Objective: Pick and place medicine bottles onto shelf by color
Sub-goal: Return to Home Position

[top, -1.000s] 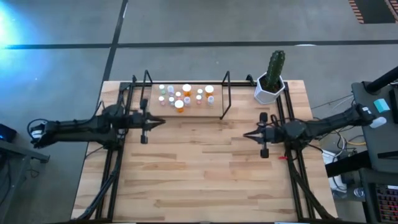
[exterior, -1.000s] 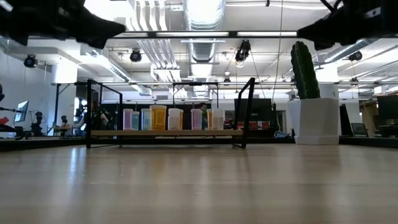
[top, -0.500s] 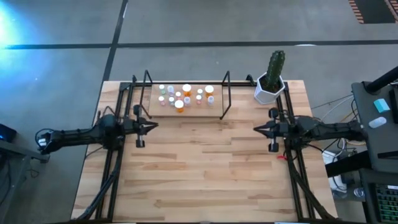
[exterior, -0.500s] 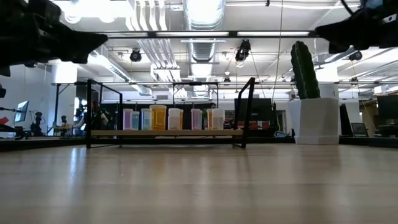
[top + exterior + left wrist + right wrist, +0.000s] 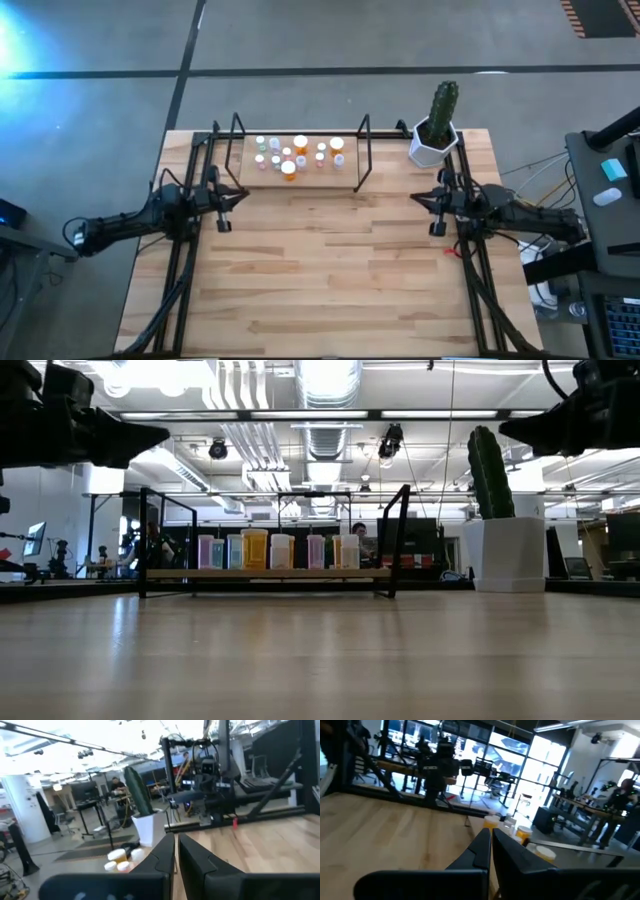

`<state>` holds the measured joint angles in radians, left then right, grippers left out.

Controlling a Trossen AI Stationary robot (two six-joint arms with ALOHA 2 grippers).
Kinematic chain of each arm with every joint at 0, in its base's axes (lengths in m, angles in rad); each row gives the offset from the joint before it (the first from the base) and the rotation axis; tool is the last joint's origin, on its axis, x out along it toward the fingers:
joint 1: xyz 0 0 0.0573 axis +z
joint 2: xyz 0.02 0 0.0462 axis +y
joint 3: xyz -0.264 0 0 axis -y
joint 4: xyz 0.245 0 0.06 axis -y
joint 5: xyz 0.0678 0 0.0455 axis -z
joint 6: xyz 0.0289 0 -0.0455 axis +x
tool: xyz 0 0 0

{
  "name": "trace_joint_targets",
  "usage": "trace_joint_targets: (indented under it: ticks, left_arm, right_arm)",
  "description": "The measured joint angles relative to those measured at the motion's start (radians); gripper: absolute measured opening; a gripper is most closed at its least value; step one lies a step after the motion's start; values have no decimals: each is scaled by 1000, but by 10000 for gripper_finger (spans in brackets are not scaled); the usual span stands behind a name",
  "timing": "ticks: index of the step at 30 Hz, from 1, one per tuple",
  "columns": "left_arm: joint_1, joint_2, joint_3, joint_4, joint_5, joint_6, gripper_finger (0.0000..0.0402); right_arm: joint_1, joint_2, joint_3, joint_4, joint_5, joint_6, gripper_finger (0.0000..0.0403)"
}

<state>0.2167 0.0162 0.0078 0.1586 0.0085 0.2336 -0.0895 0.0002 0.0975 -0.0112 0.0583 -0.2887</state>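
Standing beside the counter (image 5: 330, 270), I see the medicine bottles (image 5: 295, 153) all gathered on the shelf (image 5: 347, 172) at the far edge, white caps up, orange ones among clear, greenish and pinkish ones. From counter height they stand upright in a row on the wooden board. The left pincer (image 5: 241, 195) hangs above the counter's left side, near the shelf's near left corner, its fingers pressed together on nothing. The right pincer (image 5: 417, 198) hangs over the right side, near the white pot with the cactus (image 5: 433, 143), likewise closed and empty. Both tips face each other, well apart.
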Motion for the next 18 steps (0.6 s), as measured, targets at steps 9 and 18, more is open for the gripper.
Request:
trace_joint_targets:
  ticks: [9,18]
  left_arm:
    - [50,7,-1,-115,-23,-44,5]
    - [54,12,-2,-134,-20,-98,5]
  right_arm:
    - [-210,0,-84,113,-160,40,9]
    - [-333,13,-85,84,-283,159,9]
